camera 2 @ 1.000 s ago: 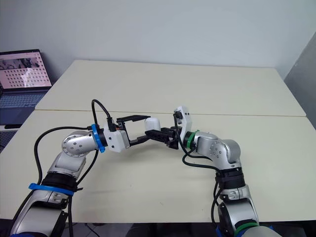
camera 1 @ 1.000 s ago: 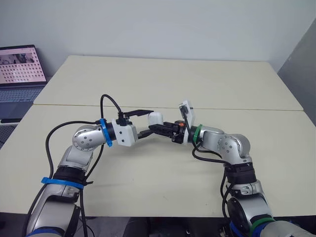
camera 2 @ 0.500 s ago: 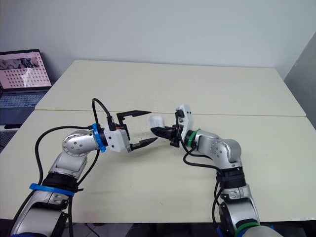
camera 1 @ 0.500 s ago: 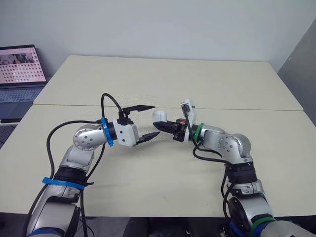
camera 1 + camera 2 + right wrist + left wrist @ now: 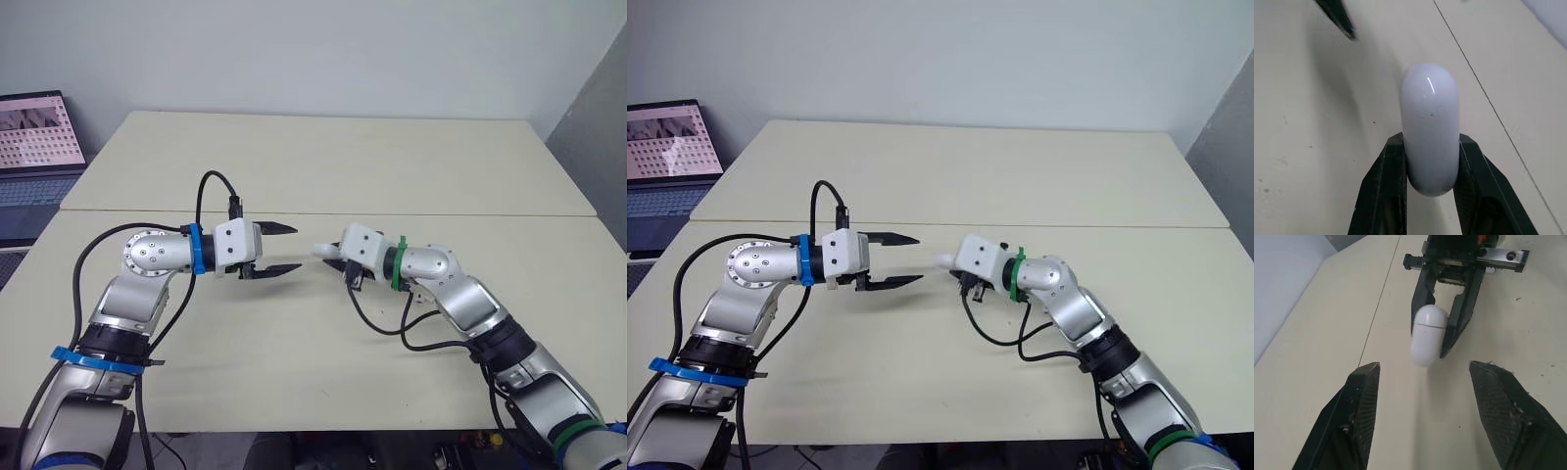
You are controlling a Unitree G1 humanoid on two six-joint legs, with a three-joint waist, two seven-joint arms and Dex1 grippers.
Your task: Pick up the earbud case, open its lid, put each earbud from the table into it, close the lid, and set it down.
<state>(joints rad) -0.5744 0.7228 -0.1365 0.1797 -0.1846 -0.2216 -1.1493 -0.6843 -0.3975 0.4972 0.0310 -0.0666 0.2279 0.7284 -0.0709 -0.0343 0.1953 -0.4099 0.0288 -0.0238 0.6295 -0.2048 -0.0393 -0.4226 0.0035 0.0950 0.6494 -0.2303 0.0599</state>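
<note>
Right claw (image 5: pixel 1430 152) of mine pinches the earbud case (image 5: pixel 1430 112) tight and holds it just over the middle of the counter (image 5: pixel 294 343). My left claw (image 5: pixel 294 248) is wide open and holds nothing. It sits a little to the left of the case. I think the case could slip or twist out, because it is smooth and I pinch only one end. Its long side runs along my right fingers, and the free end points left.

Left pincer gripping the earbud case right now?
No, the earbud case is clamped in the right pincer, while the left pincer is open and apart from it.
</note>
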